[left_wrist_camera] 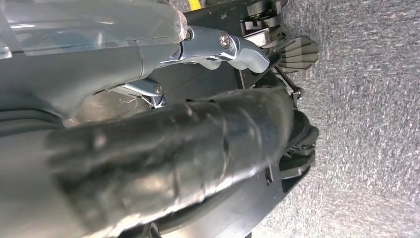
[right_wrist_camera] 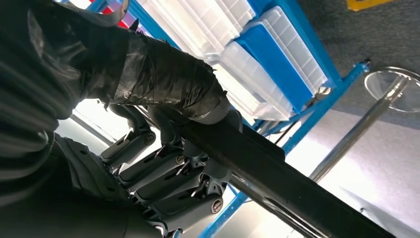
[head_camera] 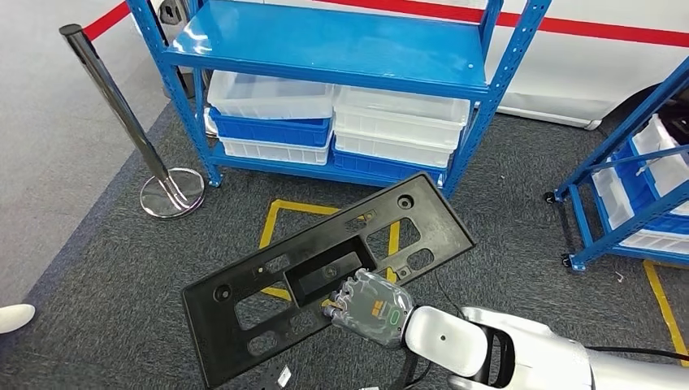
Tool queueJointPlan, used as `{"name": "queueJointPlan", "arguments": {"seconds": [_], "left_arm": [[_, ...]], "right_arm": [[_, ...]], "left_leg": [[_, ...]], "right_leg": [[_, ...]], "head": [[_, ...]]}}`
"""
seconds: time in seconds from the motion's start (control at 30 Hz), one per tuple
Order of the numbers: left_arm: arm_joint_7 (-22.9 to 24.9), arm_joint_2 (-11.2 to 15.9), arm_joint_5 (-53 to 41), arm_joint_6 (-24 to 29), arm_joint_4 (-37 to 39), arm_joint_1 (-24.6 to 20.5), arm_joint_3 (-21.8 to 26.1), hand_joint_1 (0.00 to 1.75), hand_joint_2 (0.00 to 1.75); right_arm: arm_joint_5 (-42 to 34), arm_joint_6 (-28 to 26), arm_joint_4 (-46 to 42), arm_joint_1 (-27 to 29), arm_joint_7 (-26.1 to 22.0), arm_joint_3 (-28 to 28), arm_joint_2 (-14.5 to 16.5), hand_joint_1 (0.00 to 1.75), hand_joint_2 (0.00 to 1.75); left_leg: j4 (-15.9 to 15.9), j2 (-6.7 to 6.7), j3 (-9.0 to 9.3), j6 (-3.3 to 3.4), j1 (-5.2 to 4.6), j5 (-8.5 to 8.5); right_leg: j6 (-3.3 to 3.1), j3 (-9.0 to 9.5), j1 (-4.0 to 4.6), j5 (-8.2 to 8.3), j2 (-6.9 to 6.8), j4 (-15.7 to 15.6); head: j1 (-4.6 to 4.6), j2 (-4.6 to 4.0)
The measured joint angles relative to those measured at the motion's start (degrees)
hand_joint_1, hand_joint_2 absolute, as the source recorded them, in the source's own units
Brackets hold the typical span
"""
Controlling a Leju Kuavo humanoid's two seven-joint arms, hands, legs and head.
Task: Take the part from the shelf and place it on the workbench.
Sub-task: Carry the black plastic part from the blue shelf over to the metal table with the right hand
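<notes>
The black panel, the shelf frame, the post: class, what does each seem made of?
Black panel: likely moulded plastic, matt, with formed cut-outs. Shelf frame: probably painted steel, glossy blue, perforated uprights. Post: polished metal, mirror-like reflections.

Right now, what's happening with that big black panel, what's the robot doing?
The robot's right hand grips the long black part along its lower edge and holds it tilted above the grey carpet. The blue shelf stands just ahead, its lower level stacked with white and blue bins. The part is off the shelf; no workbench is visible.
</notes>
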Motion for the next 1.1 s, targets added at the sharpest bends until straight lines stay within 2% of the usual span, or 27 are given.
{"name": "queueJointPlan", "arguments": {"seconds": [0.07,0.1,0.13,0.17,0.23,0.27,0.3,0.4,0.47,0.5,0.57,0.6,0.63,0.67,0.7,0.77,0.8,0.87,0.93,1.0,1.07,1.1], "left_arm": [[0.05,0.01,0.00,-0.01,0.00,-0.05,0.09,0.00,0.00],[0.08,0.01,0.00,-0.01,0.00,-0.08,0.10,0.00,0.00],[0.09,0.01,0.00,-0.02,0.00,-0.11,0.11,0.00,0.00],[0.10,0.00,0.00,-0.03,0.00,-0.13,0.11,0.00,0.00],[0.11,-0.02,0.00,-0.04,0.00,-0.15,0.11,0.00,0.00],[0.12,-0.03,0.00,-0.04,0.00,-0.17,0.11,0.00,0.00],[0.14,-0.03,0.00,-0.04,0.00,-0.20,0.11,0.00,0.00],[0.23,-0.02,0.00,-0.04,0.00,-0.26,0.14,0.00,0.00],[0.27,0.01,0.00,-0.06,0.00,-0.31,0.17,0.00,0.00],[0.28,0.02,0.00,-0.11,0.00,-0.40,0.19,0.00,0.00],[0.28,0.05,0.00,-0.31,0.00,-0.70,0.24,0.00,0.00],[0.28,0.05,0.00,-0.41,0.00,-0.82,0.26,0.00,0.00],[0.33,0.05,0.01,-0.48,0.00,-0.85,0.26,0.00,0.00],[0.40,0.05,0.01,-0.51,0.00,-0.75,0.26,0.00,0.00],[0.49,0.05,0.01,-0.52,0.00,-0.55,0.26,0.00,0.00],[0.61,0.10,0.00,-0.52,0.00,-0.11,0.26,0.00,0.00],[0.62,0.13,0.00,-0.52,0.00,0.03,0.26,0.00,0.00],[0.61,0.14,0.00,-0.52,0.00,0.06,0.26,0.00,0.00],[0.59,-0.01,0.00,-0.52,0.00,0.02,0.27,0.00,0.00],[0.58,-0.13,0.00,-0.52,0.00,0.00,0.28,0.00,0.00],[0.56,-0.12,0.00,-0.52,0.00,0.00,0.28,0.00,0.00],[0.55,-0.11,0.00,-0.52,0.00,0.00,0.28,0.00,0.00]], "right_arm": [[-0.35,0.27,0.00,-0.49,0.01,0.02,0.01,1.75,1.75],[-0.58,0.55,0.00,-0.80,0.01,0.03,0.06,1.75,1.75],[-0.85,0.90,0.00,-1.20,0.01,0.03,0.15,1.75,1.75],[-1.11,1.27,0.00,-1.73,0.01,0.04,0.25,1.75,1.75],[-1.40,1.87,0.00,-3.11,0.01,0.03,0.42,1.75,1.75],[-1.43,2.02,-0.01,-3.80,0.01,0.03,0.48,1.75,1.75],[-1.45,2.13,-0.01,-4.40,0.04,0.02,0.52,1.75,1.75],[-1.84,2.33,0.00,-5.55,0.45,0.02,0.74,1.75,1.75],[-2.35,2.38,0.00,-6.22,0.74,0.00,1.00,1.75,1.75],[-2.52,2.36,0.00,-6.49,0.85,-0.01,1.15,1.75,1.75],[-2.70,2.32,0.07,-6.68,0.92,-0.02,1.40,1.75,1.75],[-2.79,2.28,0.14,-6.59,0.92,-0.02,1.48,1.75,1.75],[-2.85,2.25,0.22,-6.49,0.87,-0.02,1.57,1.75,1.75],[-2.90,2.21,0.29,-6.41,0.83,-0.02,1.64,1.75,1.75],[-2.92,2.17,0.32,-6.40,0.80,-0.02,1.74,1.75,1.75],[-2.93,2.10,0.34,-6.48,0.79,-0.03,1.86,1.75,1.75],[-2.94,2.06,0.34,-6.52,0.79,-0.03,1.90,1.75,1.75],[-3.03,1.96,0.33,-6.45,0.85,-0.03,1.94,1.75,1.75],[-3.29,1.61,0.23,-6.27,1.03,-0.09,2.01,1.75,1.75],[-3.59,1.14,0.13,-6.17,1.21,-0.25,2.07,1.75,1.75],[-3.75,0.92,0.11,-5.90,1.32,-0.38,2.09,1.75,1.75],[-3.69,0.91,0.11,-5.67,1.36,-0.41,2.10,1.75,1.75]], "left_leg": [[0.01,0.08,-0.55,0.41,-0.03,0.46],[0.02,0.09,-0.75,0.46,-0.04,0.65],[0.02,0.08,-0.87,0.44,-0.04,0.80],[0.03,0.05,-0.91,0.39,-0.04,0.92],[0.00,0.01,-0.96,0.14,-0.10,1.11],[-0.01,0.00,-1.09,-0.10,-0.16,1.24],[-0.05,0.01,-1.27,-0.39,-0.22,1.41],[-0.24,0.08,-1.60,-1.37,-0.30,1.67],[1.64,0.10,-2.36,-1.80,-0.34,0.02],[4.25,0.10,-3.38,-1.91,-0.35,-1.72],[11.41,0.10,-5.99,-2.01,-0.40,-5.28],[14.09,0.11,-6.78,-2.03,-0.42,-6.14],[14.94,0.12,-6.75,-2.00,-0.42,-5.99],[13.57,0.12,-5.74,-1.89,-0.42,-4.78],[10.34,0.12,-4.01,-1.71,-0.42,-2.84],[3.77,0.09,-1.00,-1.27,-0.59,-0.30],[1.68,0.08,-0.24,-1.06,-0.70,0.00],[0.38,0.04,-0.11,-0.65,-0.88,-0.21],[-0.23,0.29,-0.08,0.04,-0.57,0.29],[-0.79,0.90,-0.02,0.65,-0.21,0.84],[-0.84,1.69,-0.17,0.86,-0.20,0.99],[-0.83,2.11,-0.21,0.88,-0.19,1.00]], "right_leg": [[0.54,-2.70,-0.36,-3.47,0.05,7.17],[0.67,-3.29,-0.50,-4.02,0.05,9.25],[0.68,-2.82,-0.60,-3.50,0.05,9.22],[0.58,-1.23,-0.67,-2.05,0.05,6.91],[0.12,3.47,-0.55,1.06,0.07,-1.00],[-0.14,5.15,-0.37,1.85,0.07,-4.23],[-0.35,5.97,-0.18,2.01,0.06,-6.08],[-0.92,5.89,-0.12,2.12,-0.03,-7.27],[-1.59,5.94,-0.37,2.64,-0.18,-7.96],[-1.84,5.91,-0.42,2.83,-0.27,-8.17],[-2.06,5.61,-0.14,2.94,-0.35,-8.05],[-2.08,5.47,0.02,2.95,-0.39,-7.91],[-2.10,5.35,0.16,2.95,-0.40,-7.73],[-2.10,5.26,0.28,2.94,-0.37,-7.52],[-2.11,5.19,0.37,2.91,-0.30,-7.28],[-1.99,4.77,0.61,2.90,-0.15,-6.72],[-1.82,4.36,0.68,3.00,-0.11,-6.45],[-1.28,3.55,0.68,3.50,-0.03,-6.24],[-0.68,3.01,0.61,3.35,0.14,-5.86],[0.04,1.44,0.33,1.10,0.35,-2.42],[0.85,-1.72,-0.24,-2.23,0.41,4.65],[1.16,-3.03,-0.54,-3.15,0.39,7.62]], "head": [[0.07,0.00],[0.07,0.00],[0.07,0.00],[0.07,0.00],[0.07,0.00],[0.07,0.00],[0.05,0.00],[0.04,0.00],[-0.01,0.00],[-0.04,0.00],[-0.06,0.00],[-0.05,0.00],[-0.04,0.00],[-0.05,0.00],[-0.05,0.00],[-0.01,0.00],[0.00,0.00],[0.00,0.00],[0.08,0.00],[0.34,0.00],[0.55,0.00],[0.54,0.00]]}}
